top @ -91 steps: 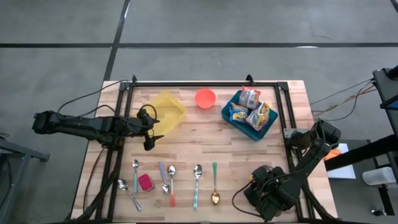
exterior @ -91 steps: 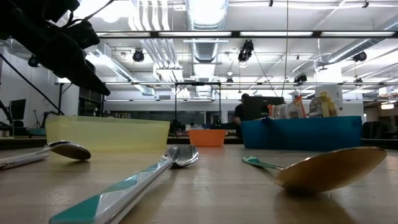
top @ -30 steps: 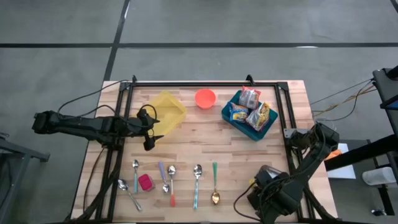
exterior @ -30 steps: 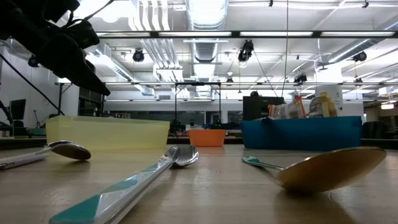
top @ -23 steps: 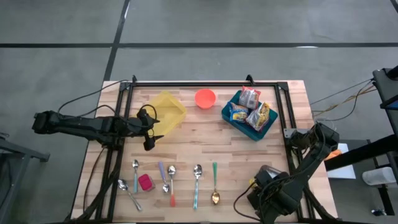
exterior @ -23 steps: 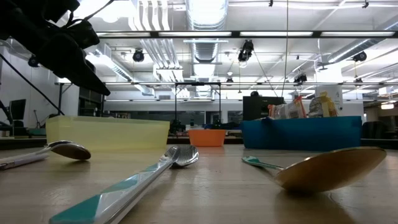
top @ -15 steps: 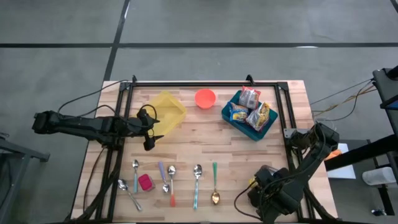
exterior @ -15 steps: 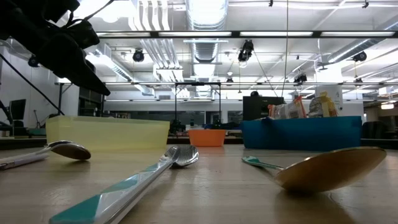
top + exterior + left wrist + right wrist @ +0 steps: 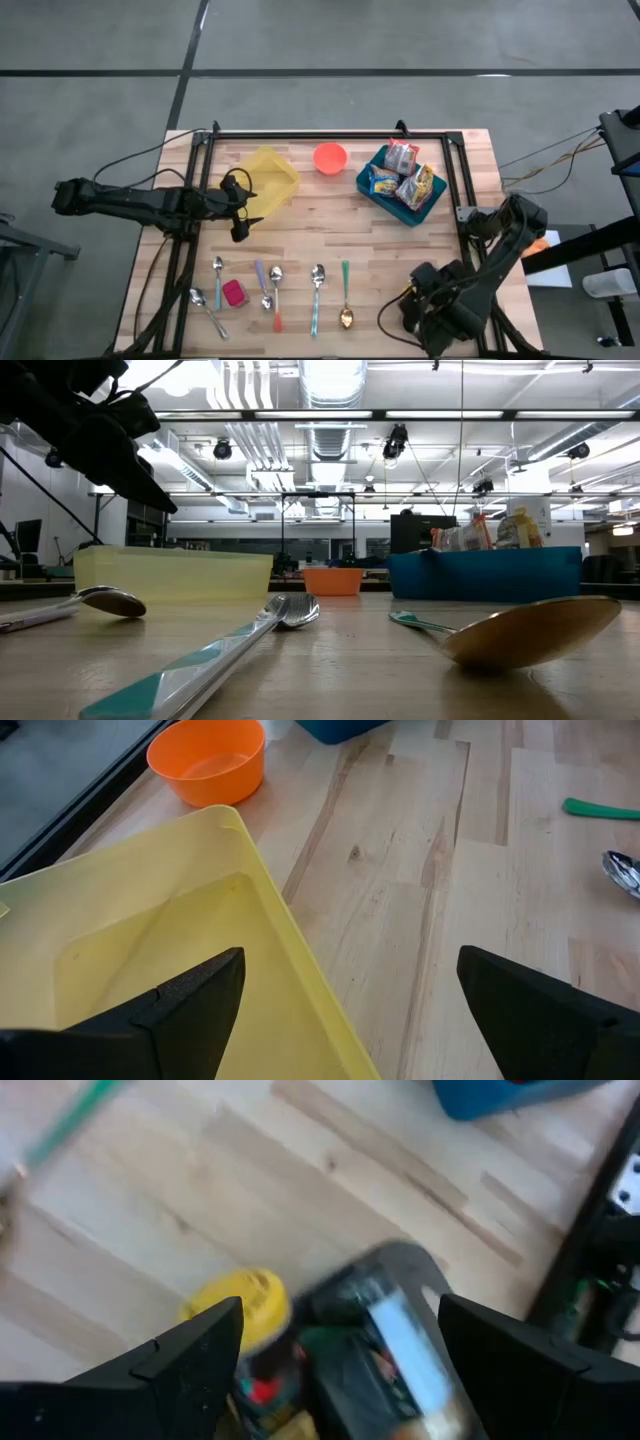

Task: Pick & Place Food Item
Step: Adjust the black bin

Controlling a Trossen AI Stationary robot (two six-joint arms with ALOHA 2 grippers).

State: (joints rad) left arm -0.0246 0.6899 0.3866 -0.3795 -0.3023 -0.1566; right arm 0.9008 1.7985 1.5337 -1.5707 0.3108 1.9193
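My left gripper hung with fingers spread wide and empty, at centre-left of the overhead frame over the near corner of the yellow tub. My right gripper sat at lower right, fingers apart over a dark bin of items, one with a yellow cap, not clamped on it. The food packets lay in the blue bin, upper right.

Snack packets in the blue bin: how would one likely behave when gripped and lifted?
The packets look like crinkled foil pouches, so probably light and floppy, denting under a grip. Their glossy film may be slippery. They lean on each other in the blue bin, so lifting one could shift its neighbours.
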